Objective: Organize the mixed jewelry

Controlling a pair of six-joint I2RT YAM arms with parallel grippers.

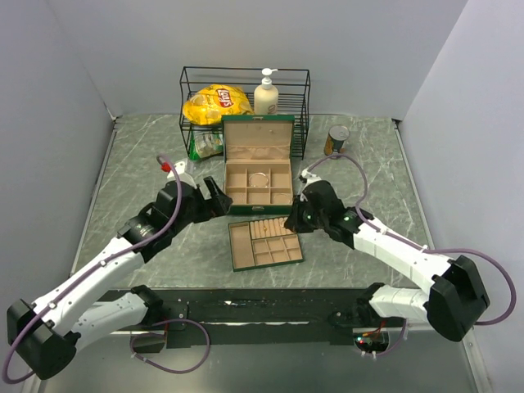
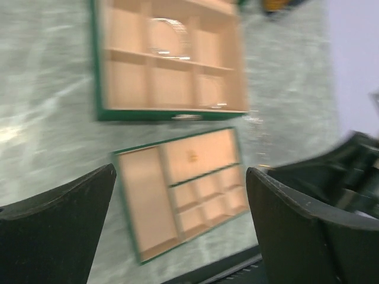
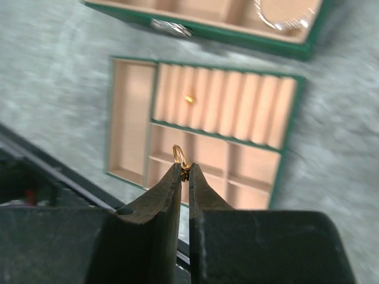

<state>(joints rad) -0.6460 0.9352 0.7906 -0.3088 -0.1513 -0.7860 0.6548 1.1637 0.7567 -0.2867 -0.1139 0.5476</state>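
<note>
Right gripper (image 3: 184, 170) jaws clamp a small gold ring (image 3: 179, 155) above the compartment tray (image 3: 131, 118). Left gripper (image 2: 180, 171) jaws stand wide apart, empty, near the green box (image 1: 259, 141).

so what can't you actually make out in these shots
- Top external: the gold ring pinched in the right end effector is too small to see in that view.
- Right wrist: the bangle in the green box is cut off by the top edge.
- Left wrist: the view is blurred, so the gold speck in the tray can't be identified.
</note>
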